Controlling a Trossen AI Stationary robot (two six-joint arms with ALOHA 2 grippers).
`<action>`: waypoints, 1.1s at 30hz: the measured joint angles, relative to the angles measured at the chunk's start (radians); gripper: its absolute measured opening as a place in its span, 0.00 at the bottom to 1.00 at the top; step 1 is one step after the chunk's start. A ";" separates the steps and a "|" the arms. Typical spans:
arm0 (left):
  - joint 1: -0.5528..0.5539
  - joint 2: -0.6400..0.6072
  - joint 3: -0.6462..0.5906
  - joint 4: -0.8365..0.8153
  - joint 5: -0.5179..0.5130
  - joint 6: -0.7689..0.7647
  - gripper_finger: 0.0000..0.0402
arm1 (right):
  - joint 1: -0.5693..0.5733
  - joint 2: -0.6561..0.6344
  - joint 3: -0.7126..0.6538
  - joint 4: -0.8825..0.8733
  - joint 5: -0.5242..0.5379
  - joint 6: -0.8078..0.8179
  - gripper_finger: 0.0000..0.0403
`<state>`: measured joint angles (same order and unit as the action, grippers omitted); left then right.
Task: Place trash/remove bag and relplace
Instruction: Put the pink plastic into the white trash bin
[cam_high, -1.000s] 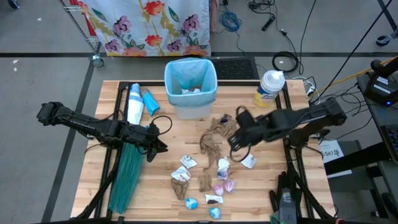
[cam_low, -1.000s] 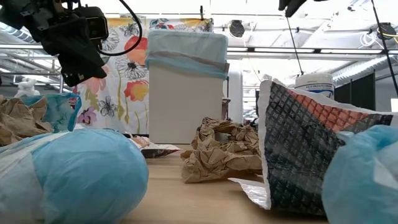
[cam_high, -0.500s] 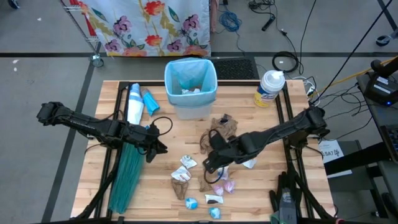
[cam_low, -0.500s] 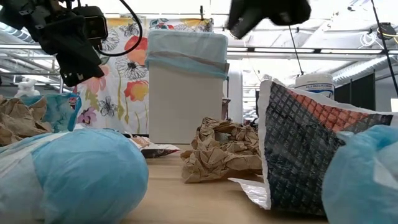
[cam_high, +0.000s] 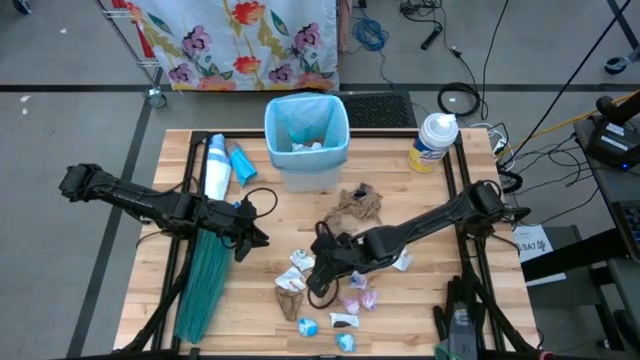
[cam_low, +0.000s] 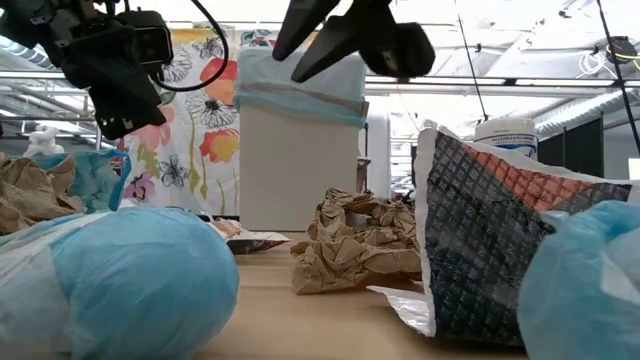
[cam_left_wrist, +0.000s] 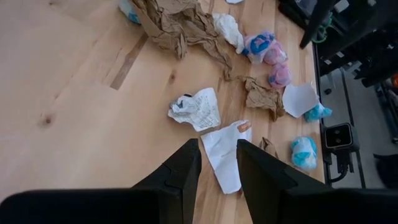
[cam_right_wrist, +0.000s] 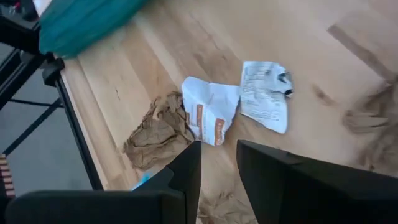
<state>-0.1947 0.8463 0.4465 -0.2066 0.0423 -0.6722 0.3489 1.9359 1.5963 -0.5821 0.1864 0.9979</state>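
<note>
Over the last second my right gripper (cam_high: 318, 272) has swept from the 3 o'clock side of the table (cam_high: 260, 300) toward its centre, and now hangs over the white paper wads (cam_high: 300, 261), fingers slightly parted and holding nothing. I judge a pickup is next. The remaining trash (cam_high: 345, 300) lies scattered toward 6 o'clock; the lined bin (cam_high: 306, 140) stands at 12 o'clock. My left gripper (cam_high: 250, 236) waits near 9 o'clock, fingers likewise parted and empty.

Below the right gripper (cam_high: 318, 272) lie two white paper scraps (cam_right_wrist: 239, 102), a crumpled brown paper towel (cam_right_wrist: 155, 134) beside them, a teal bag (cam_right_wrist: 84, 22) farther off.
</note>
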 joint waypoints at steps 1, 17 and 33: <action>0.000 0.000 0.000 -0.003 0.000 0.000 0.27 | 0.000 0.007 0.000 0.002 -0.011 -0.009 0.23; 0.000 0.000 0.000 -0.028 0.001 0.006 0.27 | 0.047 0.038 0.000 -0.237 -0.067 0.045 0.23; 0.000 0.000 0.000 -0.027 0.000 -0.001 0.27 | 0.091 0.036 0.000 -0.472 -0.149 0.181 0.23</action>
<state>-0.1947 0.8463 0.4465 -0.2337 0.0425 -0.6727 0.4403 1.9724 1.5963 -1.0538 0.0370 1.1787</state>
